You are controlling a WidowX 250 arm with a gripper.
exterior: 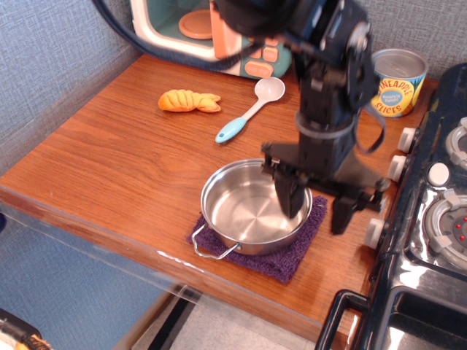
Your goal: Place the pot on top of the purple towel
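A: What writing can be read?

B: The can (pixel 395 82) at the back says "PINEAPPLE SLICES" in its yellow label.

A: And the end effector (pixel 315 202)?

B: It is wide open and holds nothing. One finger (pixel 290 198) is over the inside of the pot (pixel 249 206), the other is outside the rim.

A: Where is the pot?

B: It sits on the purple towel (pixel 281 255), on the tabletop (pixel 117 153).

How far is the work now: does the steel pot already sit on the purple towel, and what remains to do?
Done: the shiny round steel pot sits on the dark purple terry towel. In hand: the black gripper is open, one finger over the pot, the other outside its rim. Left: probably only moving the arm away.
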